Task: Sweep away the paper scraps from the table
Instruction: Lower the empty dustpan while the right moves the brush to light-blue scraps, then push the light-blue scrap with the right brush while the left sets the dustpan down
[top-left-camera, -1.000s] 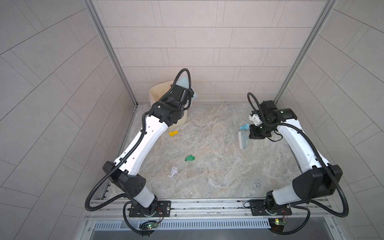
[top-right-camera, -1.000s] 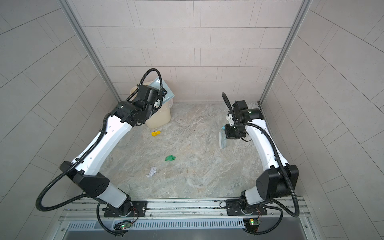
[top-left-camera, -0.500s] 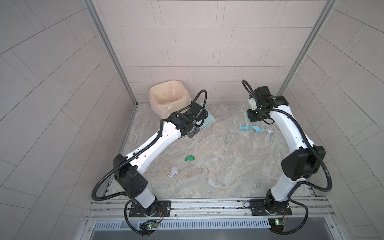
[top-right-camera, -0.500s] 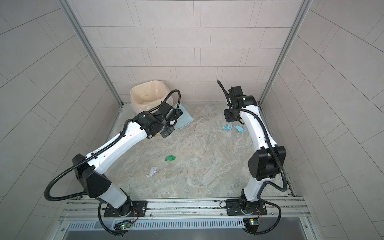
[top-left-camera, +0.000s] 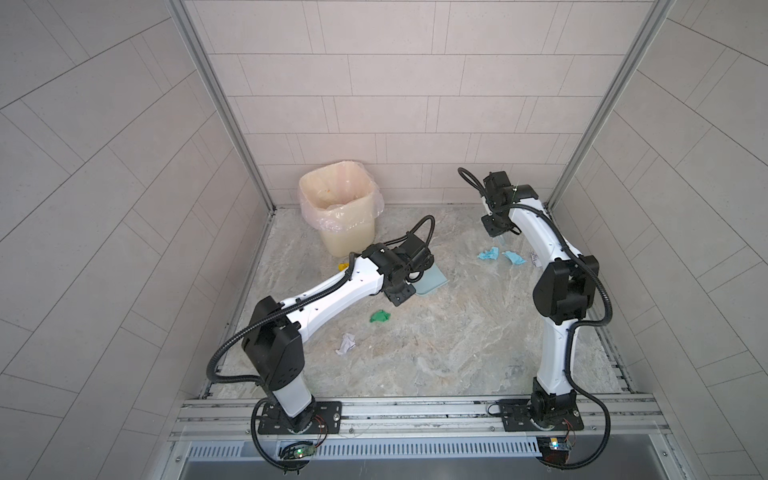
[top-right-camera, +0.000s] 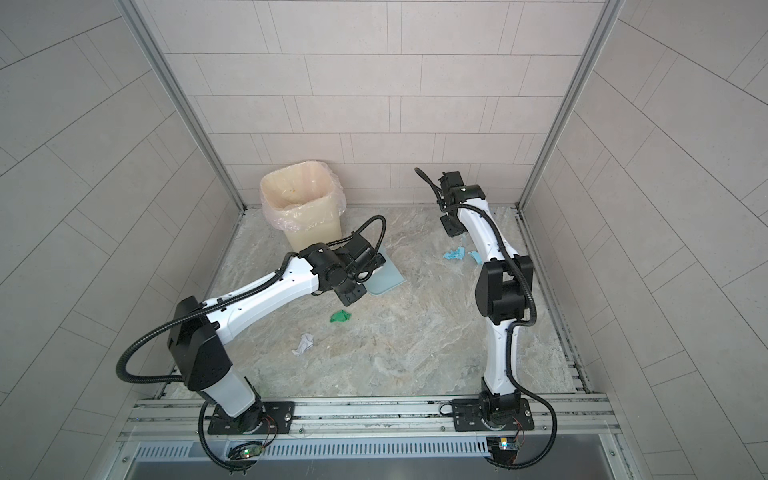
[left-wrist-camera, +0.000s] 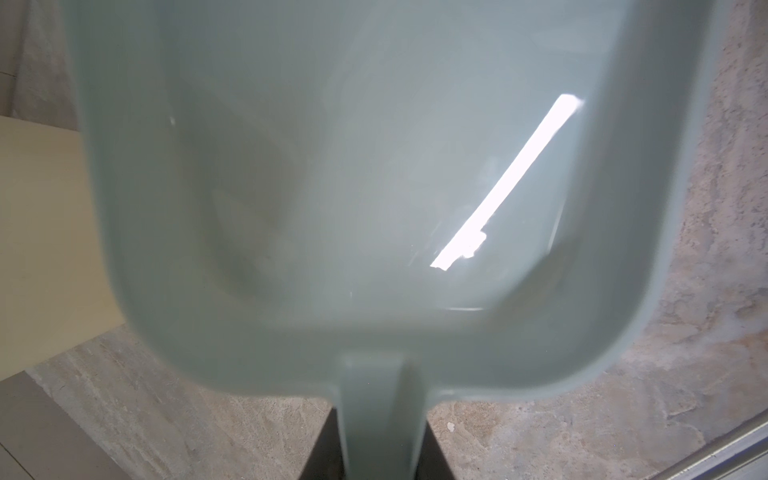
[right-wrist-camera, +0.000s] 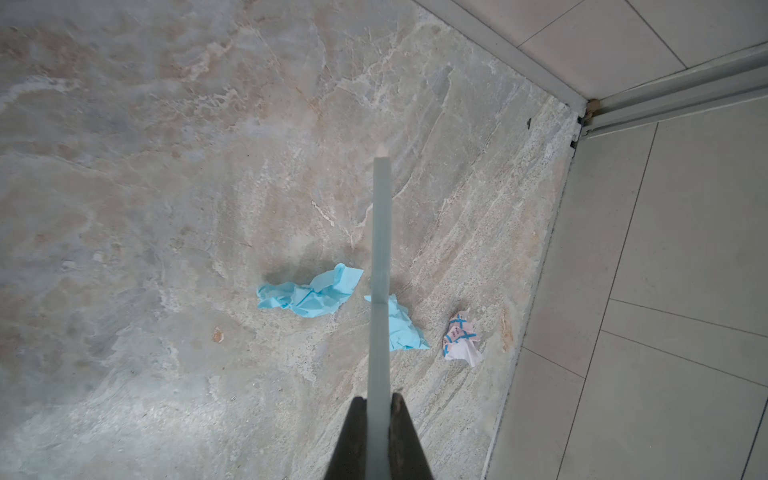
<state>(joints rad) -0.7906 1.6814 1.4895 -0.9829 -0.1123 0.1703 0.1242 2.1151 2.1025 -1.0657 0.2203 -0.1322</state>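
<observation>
L pincer (left-wrist-camera: 382, 457), clamped on the dustpan (top-left-camera: 432, 280) handle, has dropped from the bin (top-left-camera: 349, 237) toward the table (top-left-camera: 457, 353). R pincer (right-wrist-camera: 378, 415), closed on what's prob. the brush (right-wrist-camera: 381, 232), has swung behind three paper scraps (right-wrist-camera: 309, 293) near the far R corner. So one load looks dumped, next sweep pending. A green scrap (top-left-camera: 380, 316), a white scrap (top-left-camera: 345, 344) and a yellow scrap (top-left-camera: 343, 266) also litter the marbled table, w/ grey tiled walls (top-left-camera: 415, 104).

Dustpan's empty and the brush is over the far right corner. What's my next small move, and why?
Probably lower the brush to the table behind the left light blue scrap: it, another light blue one and a white scribbled scrap lie loose there, and the dustpan is toward the middle.
</observation>
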